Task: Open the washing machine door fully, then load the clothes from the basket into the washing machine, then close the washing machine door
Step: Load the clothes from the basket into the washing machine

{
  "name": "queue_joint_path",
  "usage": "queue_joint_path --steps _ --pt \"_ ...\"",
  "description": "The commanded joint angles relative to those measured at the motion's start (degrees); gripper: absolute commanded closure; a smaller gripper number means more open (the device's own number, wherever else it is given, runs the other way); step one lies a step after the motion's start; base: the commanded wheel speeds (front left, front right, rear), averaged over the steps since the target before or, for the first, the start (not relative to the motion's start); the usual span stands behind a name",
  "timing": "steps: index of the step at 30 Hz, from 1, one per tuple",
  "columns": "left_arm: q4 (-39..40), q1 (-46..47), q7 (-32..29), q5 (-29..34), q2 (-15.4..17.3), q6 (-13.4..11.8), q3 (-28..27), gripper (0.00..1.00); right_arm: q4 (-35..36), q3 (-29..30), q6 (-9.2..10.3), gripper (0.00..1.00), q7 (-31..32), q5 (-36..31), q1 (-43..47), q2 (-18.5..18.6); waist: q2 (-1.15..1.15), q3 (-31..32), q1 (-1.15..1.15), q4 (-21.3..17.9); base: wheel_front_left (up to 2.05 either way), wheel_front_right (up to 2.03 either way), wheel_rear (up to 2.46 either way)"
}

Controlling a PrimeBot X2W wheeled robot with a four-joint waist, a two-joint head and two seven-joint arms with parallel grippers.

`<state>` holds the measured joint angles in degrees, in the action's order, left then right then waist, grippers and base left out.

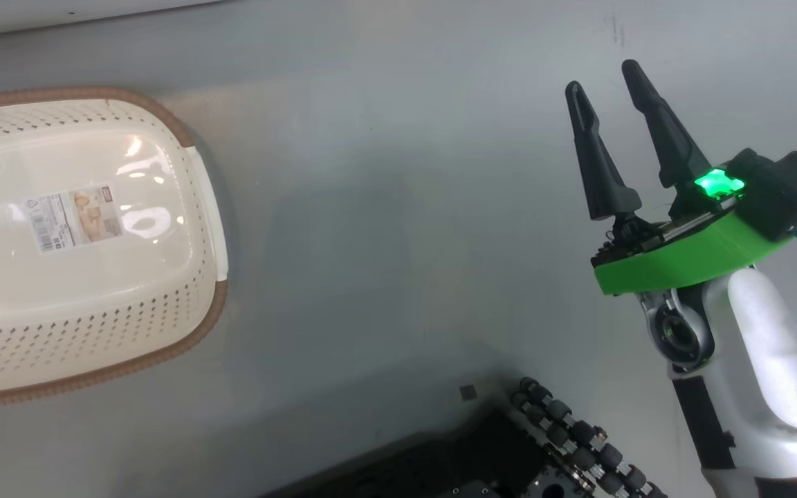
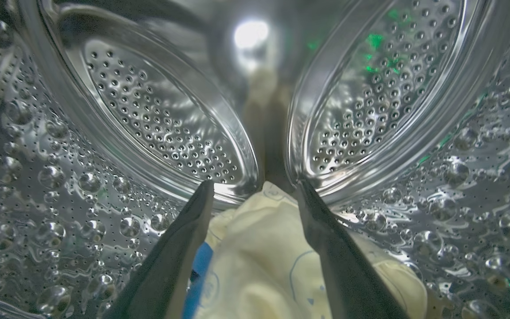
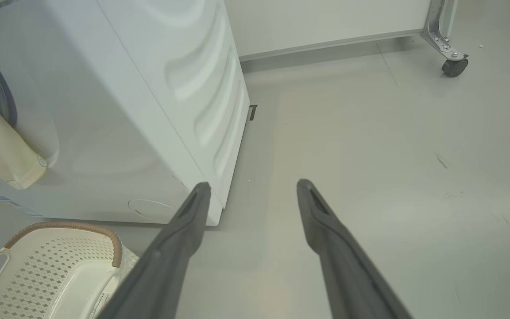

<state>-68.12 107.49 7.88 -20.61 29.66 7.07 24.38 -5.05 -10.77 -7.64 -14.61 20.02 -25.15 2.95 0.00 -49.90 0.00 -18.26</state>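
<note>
Inside the washing machine's perforated steel drum [image 2: 38, 177], my left gripper [image 2: 254, 184] is open. A cream-yellow garment with blue trim [image 2: 259, 257] lies on the drum wall between and under its fingers. From the right wrist view, the white washing machine [image 3: 148, 110] stands at the left, and another cream garment [image 3: 2, 150] hangs out of its opening. The basket [image 1: 191, 332] sits on the floor at the left with only the label on its bottom; it shows again [image 3: 60, 266] in front of the washer. My right gripper [image 1: 602, 77] hangs open over bare floor [image 3: 254, 185]. The washing machine door is out of view.
My dark wheeled base [image 1: 509, 456] is at the bottom of the head view. A metal frame leg with a caster [image 3: 454, 66] stands at the far right by the wall. Grey floor lies between the basket and my right arm.
</note>
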Motion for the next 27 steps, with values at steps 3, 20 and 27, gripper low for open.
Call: queue_joint_path --steps 3,20,27 --pt "0.5 0.1 1.9 -1.7 1.0 0.2 -0.2 0.0 1.6 0.9 0.15 0.0 -0.4 -1.4 1.4 -0.1 0.0 1.6 0.0 1.3 0.0 0.0 0.0" --pt "7.1 -24.2 6.3 -14.1 -5.0 0.4 7.2 0.0 1.2 6.7 0.15 0.0 -0.4 -7.9 5.1 0.5 0.0 15.8 0.0 10.4 0.0 0.0 0.0" --pt "13.6 -38.4 7.1 -18.8 -5.2 0.4 9.7 0.0 0.4 8.7 0.15 0.0 -0.4 -8.2 9.0 1.7 0.0 25.5 0.0 14.2 0.0 0.0 0.0"
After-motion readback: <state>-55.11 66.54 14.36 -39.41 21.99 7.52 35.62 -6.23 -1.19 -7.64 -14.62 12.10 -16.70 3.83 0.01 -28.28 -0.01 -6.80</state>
